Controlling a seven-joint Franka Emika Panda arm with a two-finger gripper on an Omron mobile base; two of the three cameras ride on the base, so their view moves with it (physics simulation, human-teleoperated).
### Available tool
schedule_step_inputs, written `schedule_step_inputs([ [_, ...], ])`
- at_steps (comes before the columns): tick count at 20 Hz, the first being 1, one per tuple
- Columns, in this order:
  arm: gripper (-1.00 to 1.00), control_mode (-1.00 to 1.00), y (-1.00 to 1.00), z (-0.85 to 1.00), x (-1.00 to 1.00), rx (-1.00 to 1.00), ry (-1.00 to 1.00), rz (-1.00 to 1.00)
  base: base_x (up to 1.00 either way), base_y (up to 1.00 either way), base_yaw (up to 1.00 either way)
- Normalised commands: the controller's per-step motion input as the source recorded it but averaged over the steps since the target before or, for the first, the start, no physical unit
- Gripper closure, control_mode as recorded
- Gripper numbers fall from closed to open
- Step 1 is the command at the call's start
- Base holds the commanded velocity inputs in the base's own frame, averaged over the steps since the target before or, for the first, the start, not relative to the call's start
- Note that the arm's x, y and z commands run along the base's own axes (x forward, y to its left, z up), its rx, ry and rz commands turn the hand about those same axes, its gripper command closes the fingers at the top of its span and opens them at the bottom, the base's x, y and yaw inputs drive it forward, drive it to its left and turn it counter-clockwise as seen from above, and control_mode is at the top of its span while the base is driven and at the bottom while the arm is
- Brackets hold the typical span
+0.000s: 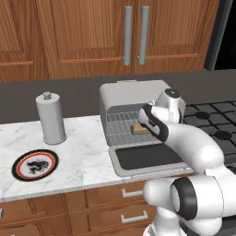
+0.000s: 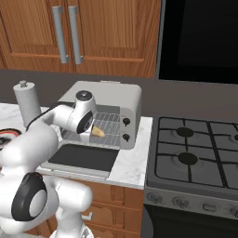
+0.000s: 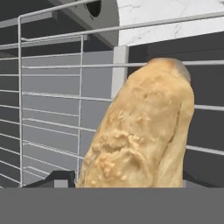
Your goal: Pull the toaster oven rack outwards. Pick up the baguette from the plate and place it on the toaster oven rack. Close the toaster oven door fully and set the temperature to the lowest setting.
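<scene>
The baguette (image 3: 144, 131) is seen lying on the toaster oven rack (image 1: 120, 120), its long axis running away between the gripper's (image 3: 124, 181) spread-apart jaws, apparently released.

My two base cameras look down from behind, left and right, sharing the toaster oven (image 1: 133, 99) at the counter's (image 1: 83, 156) stove-side end (my hand camera sits close against the baguette (image 3: 144, 131)).
</scene>
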Motion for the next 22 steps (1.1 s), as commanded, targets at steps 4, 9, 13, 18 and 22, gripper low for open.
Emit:
schedule_step_inputs([
  [4, 1.0, -1.0, 0.0, -0.18, 0.03, 0.0, 0.0, 0.0, 0.0, 0.0, 0.0],
  [9, -1.0, -1.0, -0.03, -0.14, 0.0, 0.0, -0.01, 0.0, 0.0, 0.0, 0.0],
  [13, -1.0, -1.0, -0.01, 0.12, 0.0, 0.0, -0.13, 0.0, 0.0, 0.0, 0.0],
  [18, -1.0, -1.0, 0.0, 0.23, 0.0, -0.01, -0.12, 0.0, 0.0, 0.0, 0.0],
  [22, -1.0, -1.0, -0.02, 0.29, -0.06, 0.0, -0.06, 0.0, 0.0, 0.0, 0.0],
])
